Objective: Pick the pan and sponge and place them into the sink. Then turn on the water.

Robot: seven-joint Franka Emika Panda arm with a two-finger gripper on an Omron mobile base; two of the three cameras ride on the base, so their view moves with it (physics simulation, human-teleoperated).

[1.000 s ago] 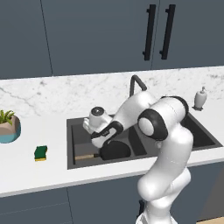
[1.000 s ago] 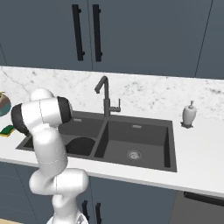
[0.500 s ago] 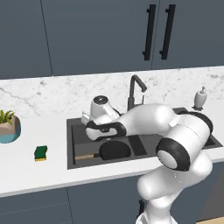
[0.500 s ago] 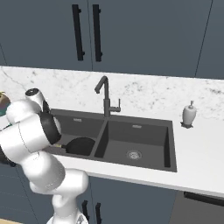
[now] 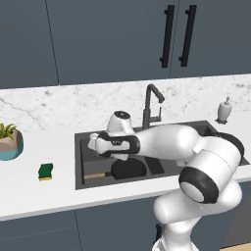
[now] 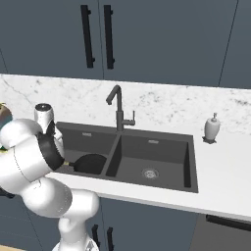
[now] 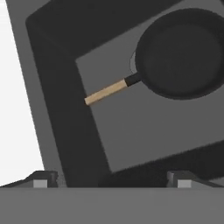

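the pan (image 5: 128, 169) lay flat in the left basin of the sink (image 5: 83, 182), its wooden handle pointing toward the basin's left wall. the gripper (image 5: 92, 143) hung above that basin with its jaws spread wide and empty. the sponge (image 5: 46, 171) sat on the counter (image 5: 34, 191) left of the sink, near a potted plant (image 5: 10, 141).

We record dark blue-grey upper cabinets (image 5: 112, 39) with black bar handles (image 5: 168, 36), a white marble backsplash (image 6: 162, 103) and countertop (image 5: 44, 193), and matching lower cabinet fronts (image 6: 147, 225).
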